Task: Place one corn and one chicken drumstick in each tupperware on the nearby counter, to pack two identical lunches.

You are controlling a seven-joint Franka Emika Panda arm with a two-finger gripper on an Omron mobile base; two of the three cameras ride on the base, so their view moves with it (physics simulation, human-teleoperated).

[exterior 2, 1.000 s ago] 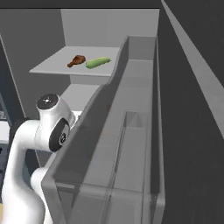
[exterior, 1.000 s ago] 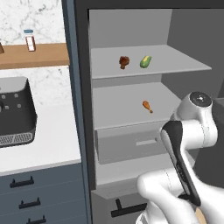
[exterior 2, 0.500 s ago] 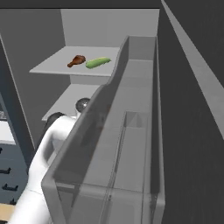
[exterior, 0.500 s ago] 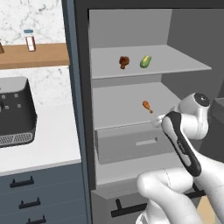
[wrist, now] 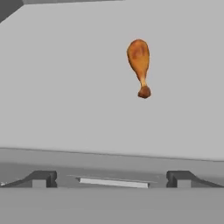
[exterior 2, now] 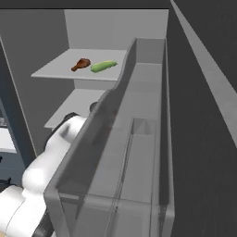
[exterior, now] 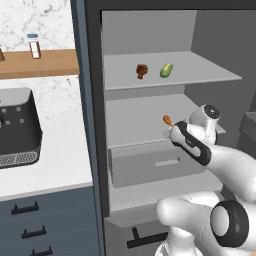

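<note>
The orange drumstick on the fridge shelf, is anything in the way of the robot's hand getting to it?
Nothing visible. In the hand view the orange drumstick lies alone on the bare grey shelf, ahead of the open jaws of the gripper.

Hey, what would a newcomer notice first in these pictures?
Probably the orange-brown chicken drumstick, alone on the middle fridge shelf, straight ahead of the open pincer. Next, on the upper shelf, the darker drumstick beside the green-husked corn.
</note>
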